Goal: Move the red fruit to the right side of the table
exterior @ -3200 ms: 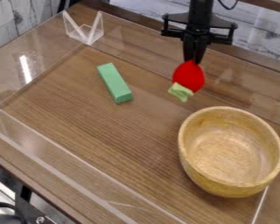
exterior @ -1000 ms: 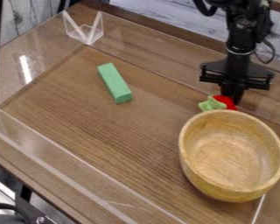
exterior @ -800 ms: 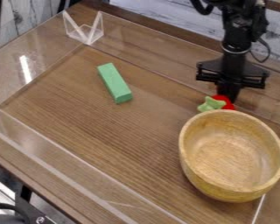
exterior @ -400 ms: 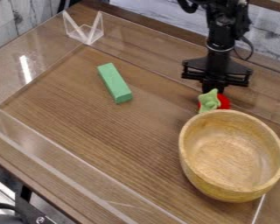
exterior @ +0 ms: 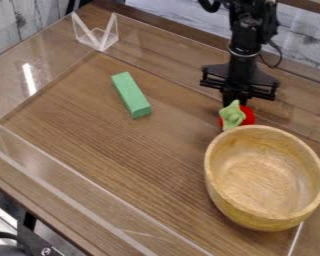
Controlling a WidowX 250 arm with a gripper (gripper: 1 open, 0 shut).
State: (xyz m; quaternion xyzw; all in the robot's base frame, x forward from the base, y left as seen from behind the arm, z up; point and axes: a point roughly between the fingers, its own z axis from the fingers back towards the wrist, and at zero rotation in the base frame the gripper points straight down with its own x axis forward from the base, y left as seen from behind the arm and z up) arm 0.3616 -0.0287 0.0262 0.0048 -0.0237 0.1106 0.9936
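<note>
Fruit (exterior: 238,115) sitting beside bowl (exterior: 266,172), right side; gripper (exterior: 239,97) hovering over it, jaws together. Lifting straight up avoids nudging it.

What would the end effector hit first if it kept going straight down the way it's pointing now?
Most likely the red fruit right at the tips of the end effector, then the table under it. Depth from this one view is uncertain.

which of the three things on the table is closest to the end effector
The red fruit, lying right beneath the end effector. The wooden bowl sits farther toward the camera, and the green block lies well off to the left.
</note>
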